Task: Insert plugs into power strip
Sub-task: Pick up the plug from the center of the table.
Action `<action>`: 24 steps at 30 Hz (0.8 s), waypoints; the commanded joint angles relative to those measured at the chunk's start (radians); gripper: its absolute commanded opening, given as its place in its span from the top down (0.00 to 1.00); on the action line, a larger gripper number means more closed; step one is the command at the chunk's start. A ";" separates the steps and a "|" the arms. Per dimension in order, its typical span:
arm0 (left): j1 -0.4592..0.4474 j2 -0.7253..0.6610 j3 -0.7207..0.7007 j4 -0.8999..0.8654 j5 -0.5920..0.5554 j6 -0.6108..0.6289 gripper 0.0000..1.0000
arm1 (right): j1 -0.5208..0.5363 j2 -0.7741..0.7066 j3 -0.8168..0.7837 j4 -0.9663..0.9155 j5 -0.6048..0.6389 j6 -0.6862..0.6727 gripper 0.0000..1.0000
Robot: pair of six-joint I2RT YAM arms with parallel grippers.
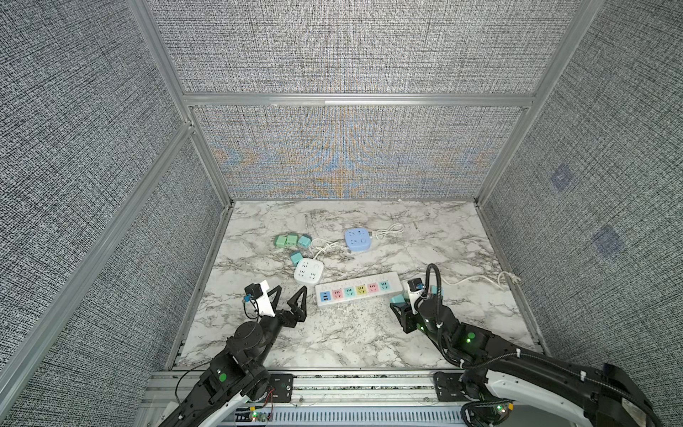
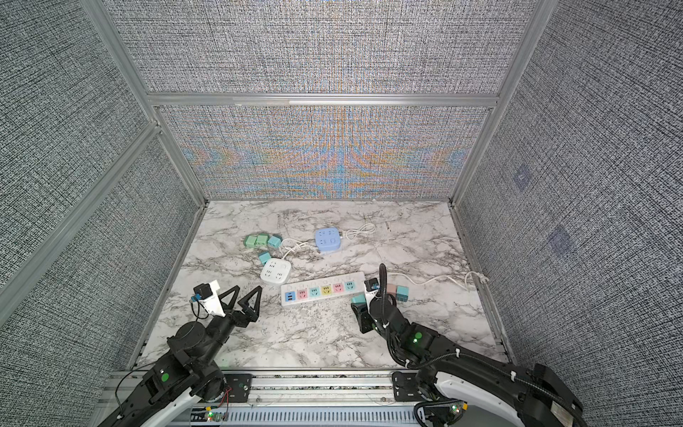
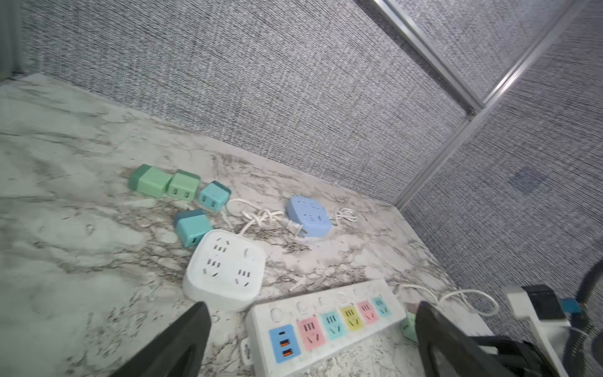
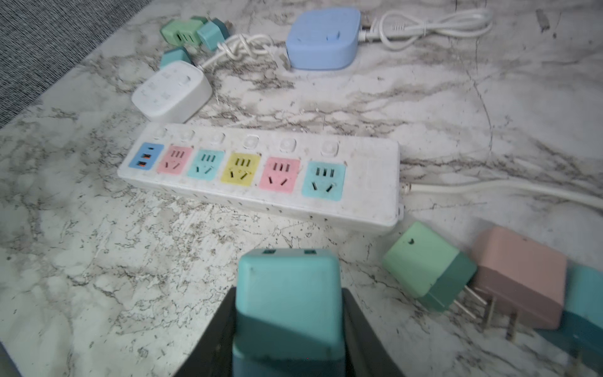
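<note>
The power strip [image 1: 357,294] [image 4: 261,173] is long and white, with a row of coloured sockets, and lies flat mid-table; all its sockets are empty. My right gripper [image 4: 288,303] [image 1: 400,305] is shut on a teal plug [image 4: 287,277] [image 2: 357,298], just in front of the strip's right end. A mint plug [image 4: 424,271], a pink plug [image 4: 518,277] and another teal plug [image 4: 587,293] lie beside it. Several more plugs [image 1: 292,241] [image 3: 176,186] lie at the back left. My left gripper [image 1: 291,289] [image 3: 310,310] is open and empty, left of the strip.
A white square socket block [image 1: 308,271] sits just behind the strip's left end. A blue socket block [image 1: 357,239] with a coiled white cord [image 1: 388,231] lies further back. The strip's cord [image 1: 476,283] runs right toward the wall. Fabric walls enclose three sides.
</note>
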 commanded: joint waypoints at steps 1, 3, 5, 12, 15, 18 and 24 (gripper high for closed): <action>-0.001 0.129 0.028 0.150 0.197 0.036 0.01 | 0.010 -0.055 -0.024 0.146 0.012 -0.149 0.99; -0.001 0.240 0.052 0.192 0.262 0.028 0.01 | 0.019 -0.080 -0.040 0.190 0.000 -0.210 1.00; -0.001 0.346 0.081 0.225 0.332 0.015 0.08 | 0.027 -0.117 -0.066 0.242 -0.008 -0.269 1.00; -0.053 0.545 0.095 0.422 0.560 0.025 0.16 | 0.044 -0.136 -0.212 0.534 -0.126 -0.515 1.00; -0.134 0.582 0.115 0.433 0.516 0.058 0.17 | 0.049 -0.120 -0.232 0.601 -0.176 -0.604 1.00; -0.190 0.620 0.127 0.460 0.508 0.077 0.17 | 0.058 -0.093 -0.227 0.648 -0.198 -0.663 1.00; -0.258 0.757 0.168 0.515 0.535 0.098 0.20 | 0.087 0.034 -0.216 0.764 -0.226 -0.718 1.00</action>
